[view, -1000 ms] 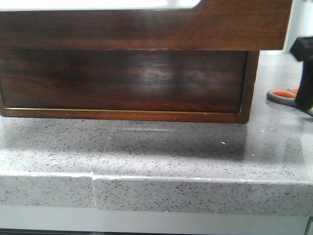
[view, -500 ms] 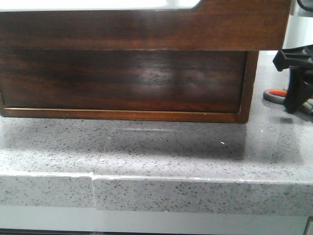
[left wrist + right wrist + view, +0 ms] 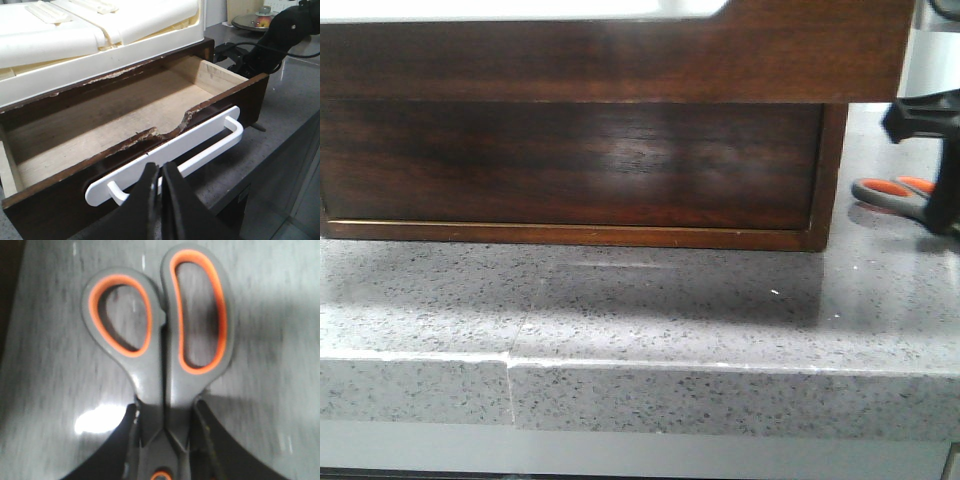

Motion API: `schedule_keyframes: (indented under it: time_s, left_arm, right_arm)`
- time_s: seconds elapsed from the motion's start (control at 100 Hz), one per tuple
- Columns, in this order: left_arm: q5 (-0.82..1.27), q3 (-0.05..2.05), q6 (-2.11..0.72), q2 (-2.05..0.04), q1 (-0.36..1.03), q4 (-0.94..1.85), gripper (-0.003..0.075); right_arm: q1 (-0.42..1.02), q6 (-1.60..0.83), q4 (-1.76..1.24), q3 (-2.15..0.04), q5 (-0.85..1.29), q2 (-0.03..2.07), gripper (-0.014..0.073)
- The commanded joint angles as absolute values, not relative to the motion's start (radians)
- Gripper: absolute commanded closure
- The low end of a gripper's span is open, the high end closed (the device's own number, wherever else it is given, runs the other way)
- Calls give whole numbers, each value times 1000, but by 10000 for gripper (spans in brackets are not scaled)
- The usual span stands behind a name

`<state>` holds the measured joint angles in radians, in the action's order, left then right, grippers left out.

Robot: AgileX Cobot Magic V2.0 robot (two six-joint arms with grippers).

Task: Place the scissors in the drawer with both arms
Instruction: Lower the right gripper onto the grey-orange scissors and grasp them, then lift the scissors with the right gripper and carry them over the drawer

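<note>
The drawer (image 3: 620,60) stands pulled out, its dark reddish-brown front filling the top of the front view. In the left wrist view its bare wooden inside (image 3: 100,120) is open and empty. My left gripper (image 3: 160,170) is shut, its tips over the bar of the white handle (image 3: 205,142). The scissors (image 3: 890,195), grey with orange-lined loops, are low over the counter to the right of the cabinet. My right gripper (image 3: 167,415) is shut on the scissors (image 3: 170,365) just below the loops. It shows as a black shape at the right edge of the front view (image 3: 938,150).
The cabinet body (image 3: 570,170) sits under the drawer on a grey speckled counter with its front edge (image 3: 620,365) near me. A cream foam tray (image 3: 100,30) lies on the cabinet top. A plate of fruit (image 3: 260,20) stands far behind my right arm (image 3: 280,35).
My right gripper dipped toward the scissors and closed round them. The scissors' loops have shifted slightly left in the front view. The drawer has not moved.
</note>
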<state>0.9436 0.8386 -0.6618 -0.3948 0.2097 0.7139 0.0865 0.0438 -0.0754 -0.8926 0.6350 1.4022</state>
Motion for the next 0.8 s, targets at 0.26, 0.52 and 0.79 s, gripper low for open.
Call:
schedule_keyframes:
  time_s: [0.26, 0.52, 0.79]
  left_arm:
    - [913, 869, -664, -404, 219, 758, 740]
    - [902, 869, -664, -404, 219, 768, 740]
    - [891, 869, -664, -404, 219, 794, 740]
  right_arm:
    - [87, 45, -10, -1048, 641, 1004, 656]
    - [95, -105, -69, -1306, 643, 903, 657]
    - [241, -451, -404, -1510, 690, 946, 660]
